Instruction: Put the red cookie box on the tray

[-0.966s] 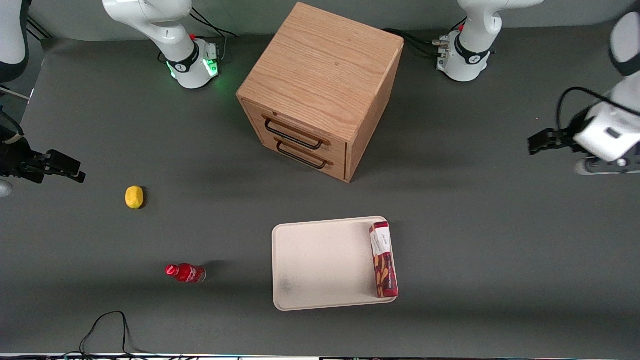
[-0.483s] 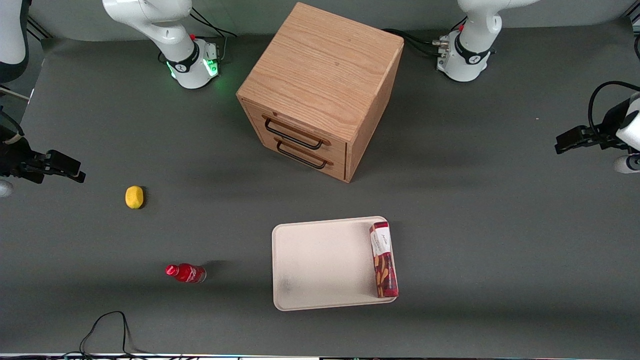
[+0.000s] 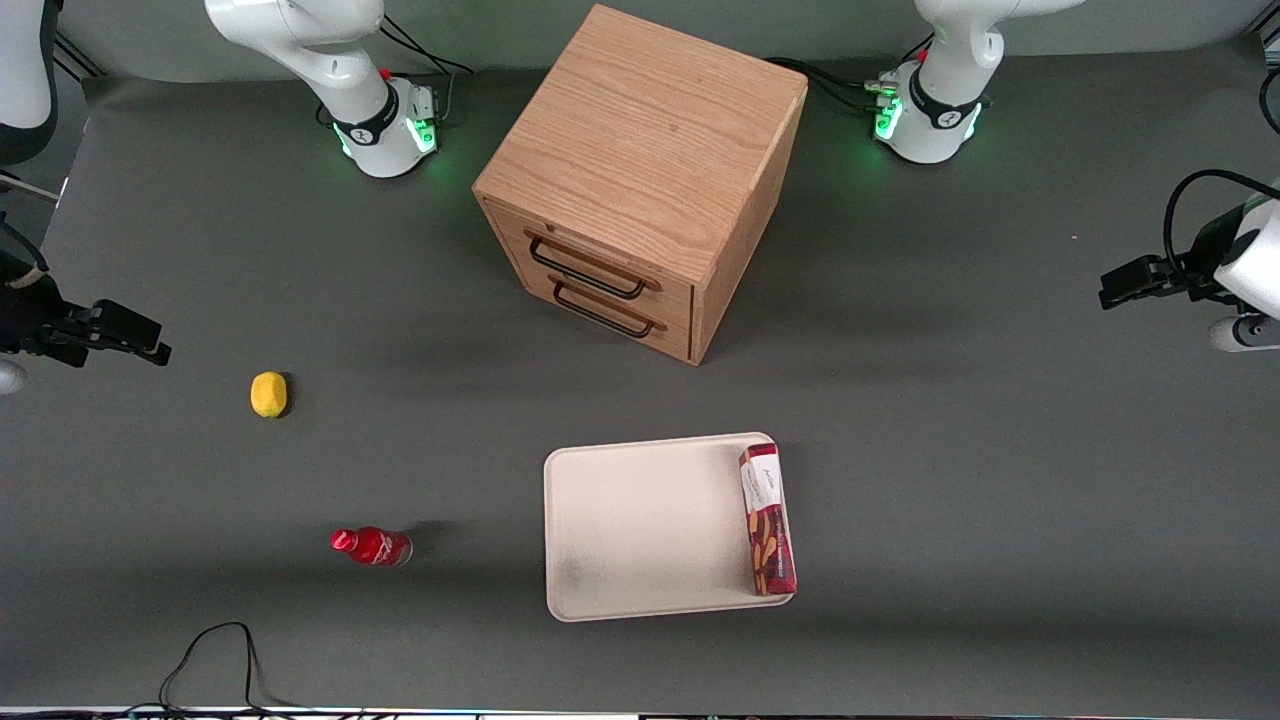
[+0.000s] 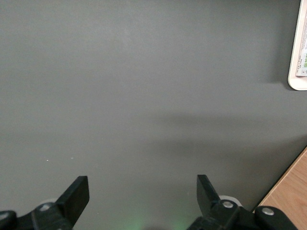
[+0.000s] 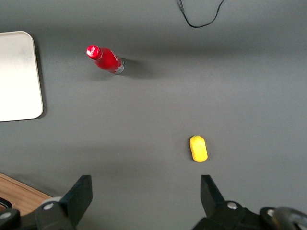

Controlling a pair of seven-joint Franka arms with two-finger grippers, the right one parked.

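Observation:
The red cookie box (image 3: pixel 768 520) lies flat on the cream-white tray (image 3: pixel 640 525), along the tray's edge toward the working arm's end of the table. Its white panel end points toward the wooden cabinet. The white panel (image 4: pixel 302 50) and a tray corner (image 4: pixel 298 84) show in the left wrist view. My left gripper (image 3: pixel 1118 283) is open and empty, high over bare table at the working arm's end, well away from the tray. Its fingertips (image 4: pixel 76 191) stand wide apart over grey mat.
A wooden two-drawer cabinet (image 3: pixel 640 180) stands farther from the front camera than the tray. A small red bottle (image 3: pixel 371 546) and a yellow lemon (image 3: pixel 268 394) lie toward the parked arm's end. A black cable (image 3: pixel 215 660) loops at the table's near edge.
The left gripper drew away from the tray toward the working arm's end, then settled slightly back. The box stays on the tray. The left arm's base light turned green.

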